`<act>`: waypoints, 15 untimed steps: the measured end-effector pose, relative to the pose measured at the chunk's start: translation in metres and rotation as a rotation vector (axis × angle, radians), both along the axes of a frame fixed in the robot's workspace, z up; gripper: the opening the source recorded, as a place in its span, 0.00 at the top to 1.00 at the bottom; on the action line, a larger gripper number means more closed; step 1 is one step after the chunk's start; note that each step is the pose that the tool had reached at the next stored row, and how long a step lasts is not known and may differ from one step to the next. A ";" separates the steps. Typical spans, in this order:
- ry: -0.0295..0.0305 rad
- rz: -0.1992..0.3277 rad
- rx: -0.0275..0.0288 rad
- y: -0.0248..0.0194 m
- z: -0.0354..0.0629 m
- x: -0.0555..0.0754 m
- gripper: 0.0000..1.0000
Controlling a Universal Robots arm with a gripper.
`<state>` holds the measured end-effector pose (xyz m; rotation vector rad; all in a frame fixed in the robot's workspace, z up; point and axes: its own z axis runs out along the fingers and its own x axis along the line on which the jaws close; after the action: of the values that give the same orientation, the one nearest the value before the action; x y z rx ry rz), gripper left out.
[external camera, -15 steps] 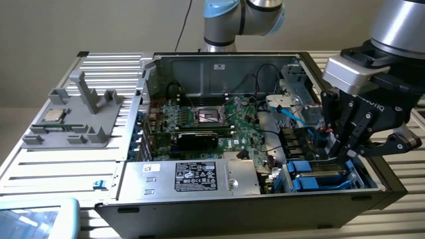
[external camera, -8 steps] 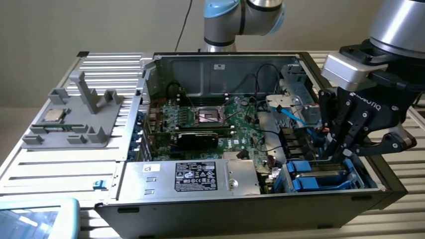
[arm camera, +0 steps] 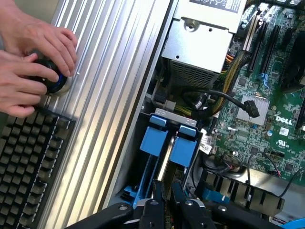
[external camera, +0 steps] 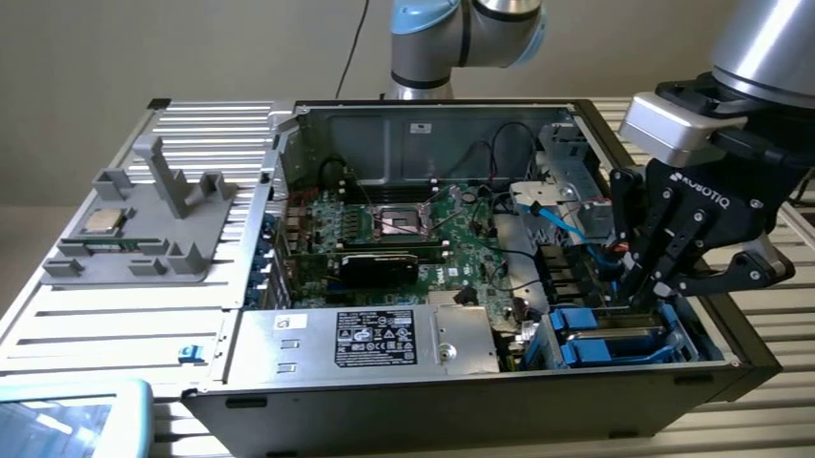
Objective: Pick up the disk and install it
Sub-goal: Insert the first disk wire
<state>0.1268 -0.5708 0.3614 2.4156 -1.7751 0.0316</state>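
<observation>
The disk (external camera: 620,336) stands in the drive bay at the front corner of the open computer case, on the exterior view's right. Its silver face shows between blue plastic rails. My gripper (external camera: 647,291) reaches down into that bay from above. In the wrist view the disk (arm camera: 183,150) is seen edge-on, its blue rail ends on either side of a thin metal strip. The gripper (arm camera: 167,198) is shut on the disk, with the two black fingers pressed close on that strip. The lower part of the disk is hidden inside the bay.
A silver power supply (external camera: 369,339) with a black label lies beside the bay, and the motherboard (external camera: 407,239) with cables lies behind it. A grey fixture (external camera: 166,219) holding a small square chip (external camera: 105,221) sits on the ribbed table. A person's hands (arm camera: 38,57) rest near a keyboard (arm camera: 28,167).
</observation>
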 end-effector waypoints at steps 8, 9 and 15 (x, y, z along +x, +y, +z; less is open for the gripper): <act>0.0141 -0.001 -0.0021 0.0006 0.0000 0.003 0.83; 0.0141 -0.001 -0.0021 0.0006 0.0000 0.003 0.83; 0.0141 -0.001 -0.0021 0.0006 0.0000 0.003 0.83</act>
<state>0.1296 -0.5702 0.3614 2.4078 -1.7690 0.0163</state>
